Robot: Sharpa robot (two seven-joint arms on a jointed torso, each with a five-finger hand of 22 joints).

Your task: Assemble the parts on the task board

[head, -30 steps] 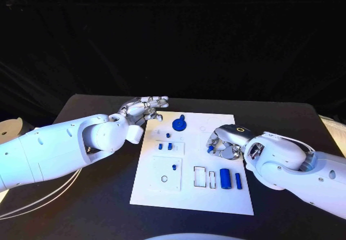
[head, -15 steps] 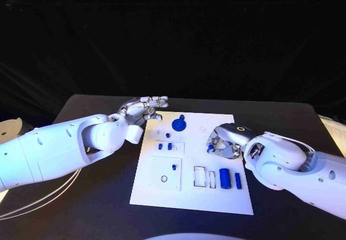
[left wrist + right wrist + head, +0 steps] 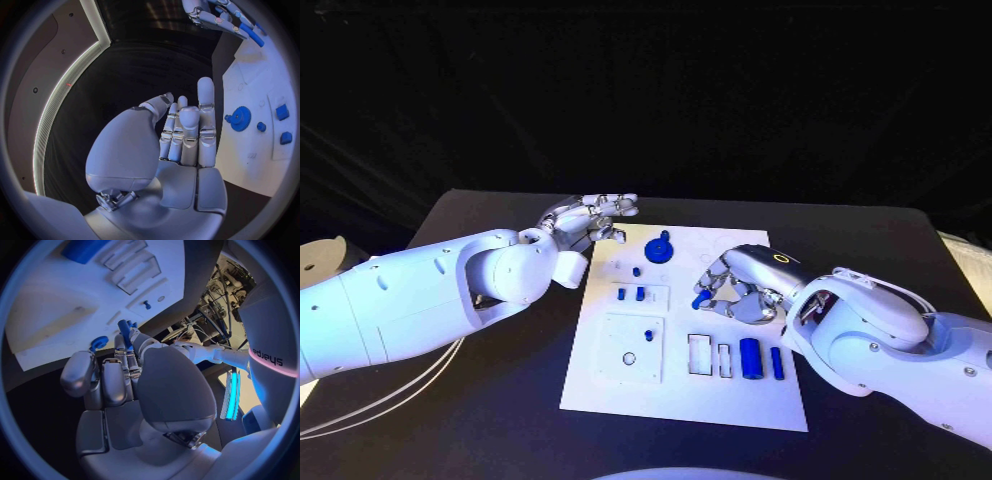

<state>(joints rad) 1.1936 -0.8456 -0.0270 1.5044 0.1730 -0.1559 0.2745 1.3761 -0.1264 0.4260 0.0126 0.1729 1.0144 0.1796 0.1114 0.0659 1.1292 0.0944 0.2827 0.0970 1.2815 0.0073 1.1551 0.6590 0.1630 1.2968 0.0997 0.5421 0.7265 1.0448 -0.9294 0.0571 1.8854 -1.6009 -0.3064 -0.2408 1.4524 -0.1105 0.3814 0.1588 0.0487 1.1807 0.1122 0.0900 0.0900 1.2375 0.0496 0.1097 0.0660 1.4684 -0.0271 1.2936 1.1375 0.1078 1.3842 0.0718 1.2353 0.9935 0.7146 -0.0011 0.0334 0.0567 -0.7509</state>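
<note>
One slim blue peg (image 3: 705, 293) pinched in silver right hand (image 3: 733, 291), held above white task board (image 3: 678, 395). Left hand (image 3: 589, 214) empty, fingers apart, off board's far left corner. Insertion step likely: align peg, lower.

The right robot hand (image 3: 737, 290) holds a small blue part (image 3: 702, 291) above the white task board (image 3: 689, 330).
</note>
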